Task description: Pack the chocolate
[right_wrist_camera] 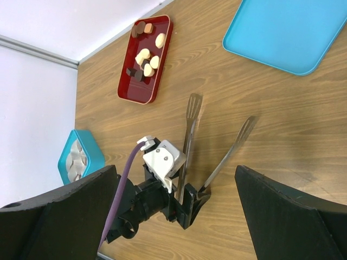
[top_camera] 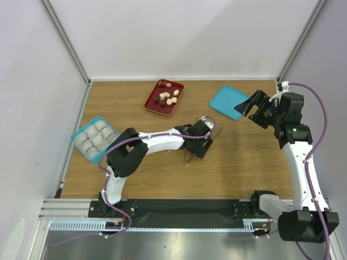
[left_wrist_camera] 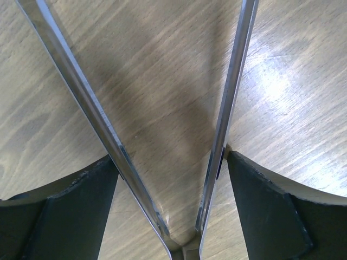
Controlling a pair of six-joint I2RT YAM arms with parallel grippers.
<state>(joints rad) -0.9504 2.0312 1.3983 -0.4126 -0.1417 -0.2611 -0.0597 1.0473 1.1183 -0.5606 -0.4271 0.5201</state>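
Observation:
The chocolate [top_camera: 167,97] lies as several small dark and pale pieces in a red tray [top_camera: 153,104] at the back centre. It also shows in the right wrist view [right_wrist_camera: 145,55]. My left gripper [top_camera: 194,147] is over mid-table, shut on the hinge end of metal tongs [right_wrist_camera: 191,122]. The tong arms [left_wrist_camera: 81,89] are spread apart with nothing between them, over bare wood. My right gripper [top_camera: 250,104] is open and empty, raised by the right edge of a teal lid [top_camera: 227,101]. Its fingers [right_wrist_camera: 59,206] frame the right wrist view.
A teal box [top_camera: 95,138] holding several white paper cups stands at the table's left edge, also in the right wrist view [right_wrist_camera: 81,157]. The teal lid [right_wrist_camera: 287,32] lies flat at the back right. White walls and metal posts enclose the table.

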